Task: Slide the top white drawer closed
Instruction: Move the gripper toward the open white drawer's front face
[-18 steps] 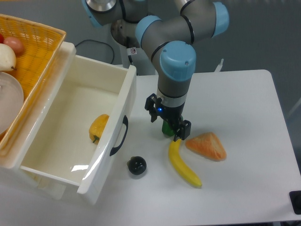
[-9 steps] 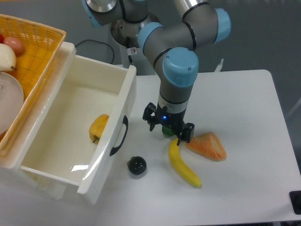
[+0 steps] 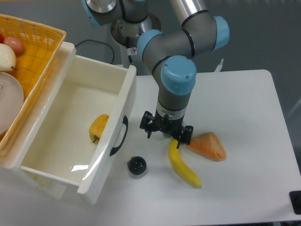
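The top white drawer [image 3: 70, 136] stands fully pulled out at nine o'clock, a yellow pepper [image 3: 98, 127] inside. Over the last second the pincer [image 3: 166, 132], jaws spread and empty, has dropped toward the surface [image 3: 244, 117] and edged toward the drawer front, likely preparing to push.

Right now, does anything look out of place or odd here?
Yes: the top drawer is pulled far out and sits skewed to the table edge, with a yellow pepper lying loose inside.
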`<action>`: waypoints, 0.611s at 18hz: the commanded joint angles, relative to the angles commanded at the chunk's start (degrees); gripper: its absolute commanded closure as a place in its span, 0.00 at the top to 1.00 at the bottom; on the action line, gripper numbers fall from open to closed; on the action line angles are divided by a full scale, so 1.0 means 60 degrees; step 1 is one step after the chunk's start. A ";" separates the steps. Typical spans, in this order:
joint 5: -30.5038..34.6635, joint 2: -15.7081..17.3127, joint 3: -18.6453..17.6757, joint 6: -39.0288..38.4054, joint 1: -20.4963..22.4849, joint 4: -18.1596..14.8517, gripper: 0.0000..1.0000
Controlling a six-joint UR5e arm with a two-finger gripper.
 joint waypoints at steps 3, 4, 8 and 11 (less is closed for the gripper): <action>0.0029 -0.0219 -0.0029 -0.0250 -0.0162 0.0235 1.00; 0.0029 -0.0235 -0.0044 -0.0236 -0.0162 0.0235 1.00; 0.0029 -0.0351 -0.0044 -0.0236 -0.0177 0.0235 1.00; 0.0044 -0.0498 -0.0073 -0.0250 -0.0191 0.0177 1.00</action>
